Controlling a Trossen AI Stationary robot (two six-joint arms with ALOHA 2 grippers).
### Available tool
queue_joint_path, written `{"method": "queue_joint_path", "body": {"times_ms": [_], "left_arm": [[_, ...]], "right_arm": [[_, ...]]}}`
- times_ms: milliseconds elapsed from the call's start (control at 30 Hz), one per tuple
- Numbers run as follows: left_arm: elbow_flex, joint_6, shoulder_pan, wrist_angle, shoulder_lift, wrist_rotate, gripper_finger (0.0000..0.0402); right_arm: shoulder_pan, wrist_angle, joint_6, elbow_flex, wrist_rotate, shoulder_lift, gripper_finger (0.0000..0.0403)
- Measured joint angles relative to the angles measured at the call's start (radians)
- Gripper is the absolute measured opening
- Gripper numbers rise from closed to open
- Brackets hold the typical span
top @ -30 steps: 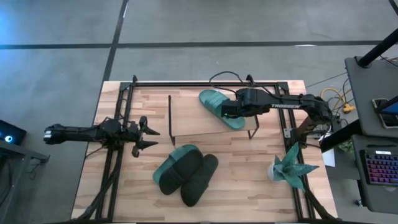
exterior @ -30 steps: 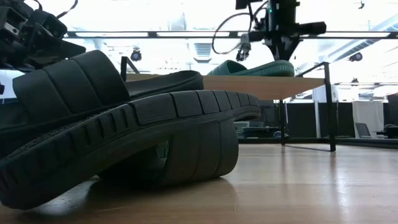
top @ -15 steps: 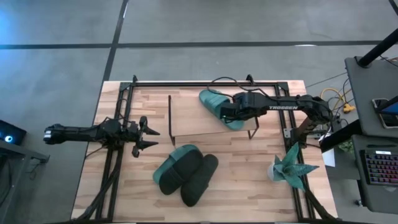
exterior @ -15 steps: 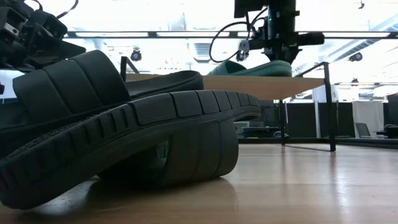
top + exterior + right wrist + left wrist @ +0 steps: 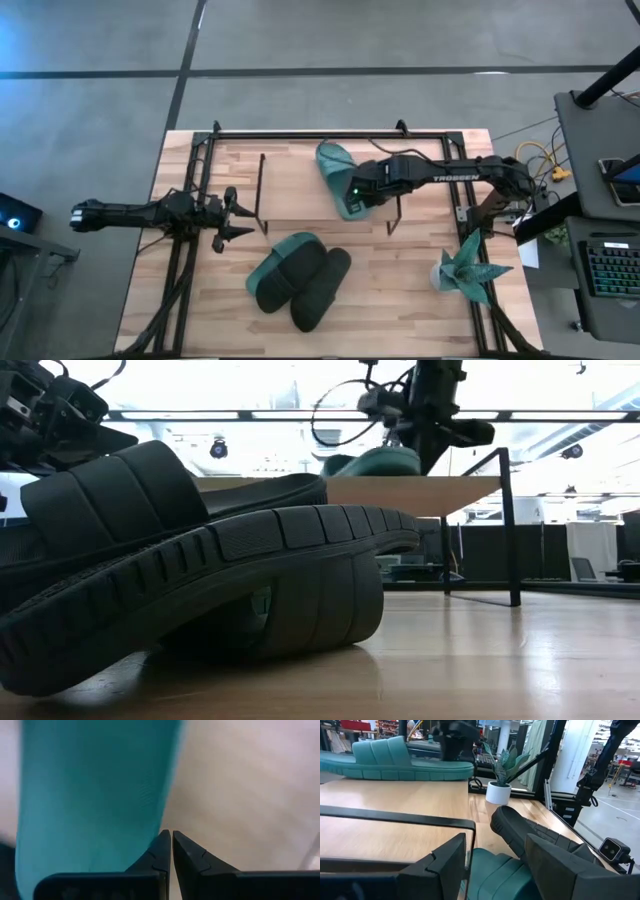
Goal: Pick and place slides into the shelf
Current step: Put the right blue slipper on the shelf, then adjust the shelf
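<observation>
A teal slide lies sole down on the wooden top board of the shelf; it also shows in the low view and the left wrist view. My right gripper is shut, right beside the slide's right edge, above the board. A second teal slide and two black slides lie in a heap on the table in front of the shelf. My left gripper is open and empty, left of the shelf. My right gripper touches the teal slide's long side edge with the outer side of one shut finger. The fingers point down from above. The slide lies flat on the shelf's top board.
A potted spiky plant stands at the table's near right. Black frame rails run along the table's left and right sides. Bare wood lies between the heap of slides and the plant.
My right gripper has gone toward the table's left edge, still shut, pushing the teal slide. The slide has slid left on the board and turned more toward near-far. The whole shelf has slid a little toward the table's left.
</observation>
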Motion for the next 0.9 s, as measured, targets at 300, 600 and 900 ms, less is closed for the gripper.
{"method": "queue_joint_path", "body": {"times_ms": [300,600,900], "left_arm": [[0.0,0.0,0.0,0.0,0.001,0.0,0.0191],[0.0,0.0,0.0,0.0,0.0,0.001,0.0191],[0.0,0.0,0.0,0.0,0.0,0.003,0.0191]], "right_arm": [[0.043,0.121,-0.027,0.002,0.005,0.0,0.0013],[0.062,0.066,0.004,0.002,-0.067,0.0,0.0013],[0.134,0.274,-0.063,0.002,-0.281,-0.003,0.0013]]}}
